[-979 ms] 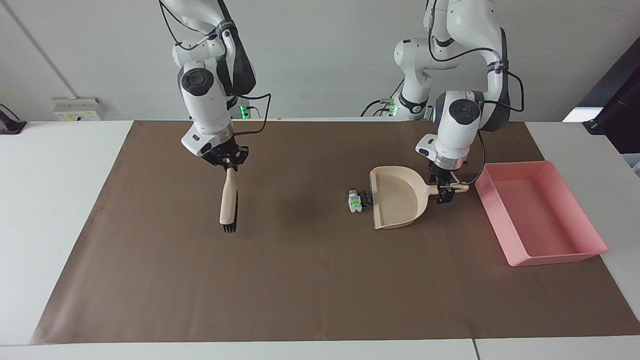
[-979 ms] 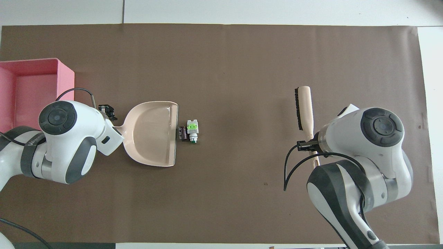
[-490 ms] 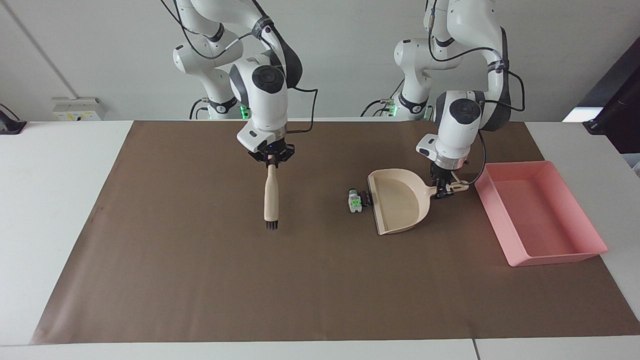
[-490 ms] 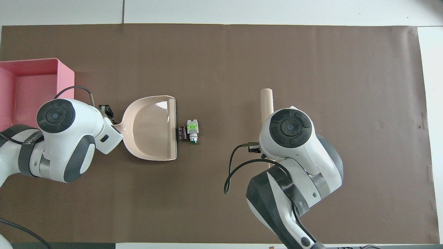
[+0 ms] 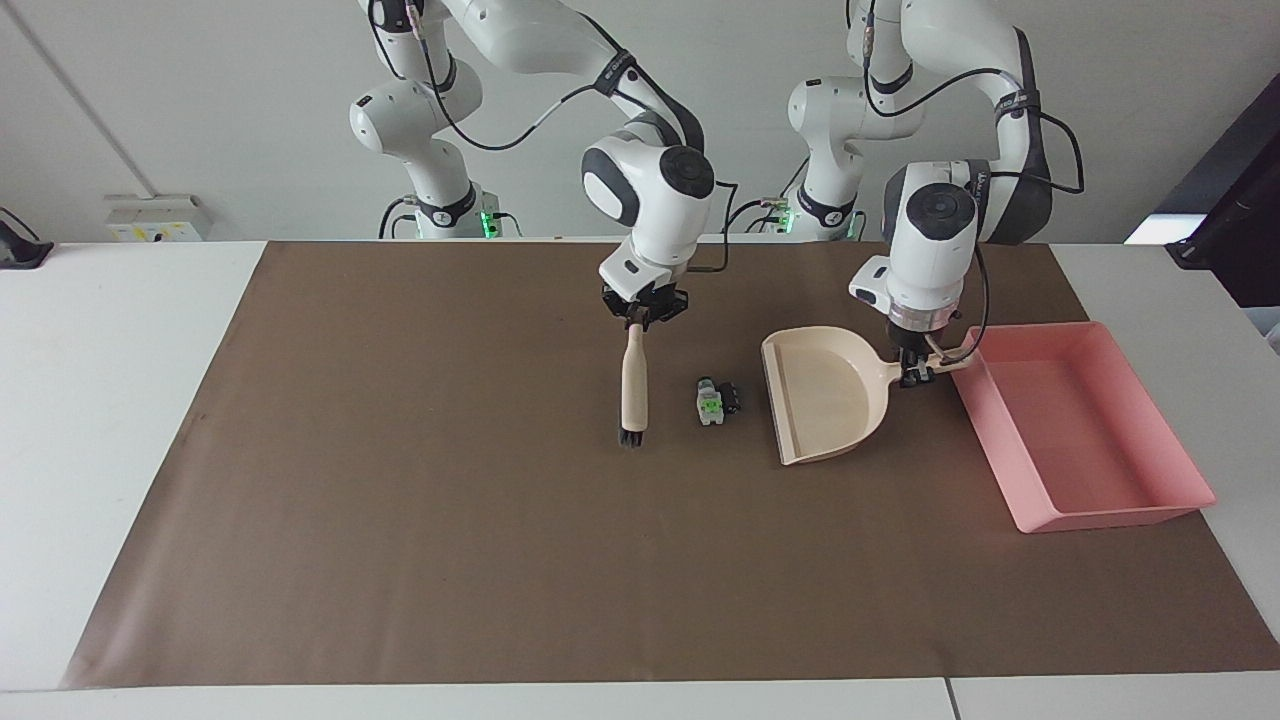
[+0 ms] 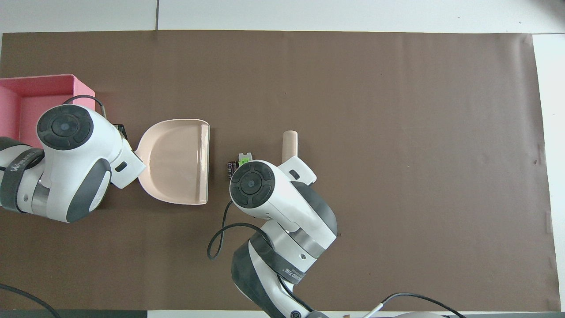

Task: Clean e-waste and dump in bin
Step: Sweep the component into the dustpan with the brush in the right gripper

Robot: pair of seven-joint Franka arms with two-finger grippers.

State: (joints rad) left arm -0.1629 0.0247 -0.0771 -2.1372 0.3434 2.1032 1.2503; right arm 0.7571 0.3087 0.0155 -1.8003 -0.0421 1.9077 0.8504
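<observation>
A matte brown paper sheet [image 5: 400, 560] is spread over the white counter [image 5: 120, 400]. On it the e-waste [image 5: 714, 399] is found: a small white piece with a bright green mark and a grey cylindrical end, with a little black block touching it on the side toward the left arm's end of the counter. The bin [image 5: 1080, 430], a shallow rectangular tray of smooth pink plastic with low flared walls, is set at the left arm's end of the sheet. A glossy beige plastic dustpan [image 5: 825, 405], scoop-shaped with a straight open lip turned toward the e-waste, is held by its stub handle in the left gripper [image 5: 917, 372], whose jaws are pinched on that handle. A brush [image 5: 632, 385] with a smooth pale wooden handle and short dark bristles is held roughly level in the right gripper [image 5: 640, 318], whose jaws are clamped on the handle's end; the bristle tip is seen just beside the e-waste on the right arm's side.

Compared with half a second earlier, the brush has been carried much closer to the e-waste, from near the sheet's middle. The dustpan has been drawn back toward the bin, so that a clear gap is now left between its lip and the black block, where before they were nearly touching. The e-waste and bin are unmoved.
</observation>
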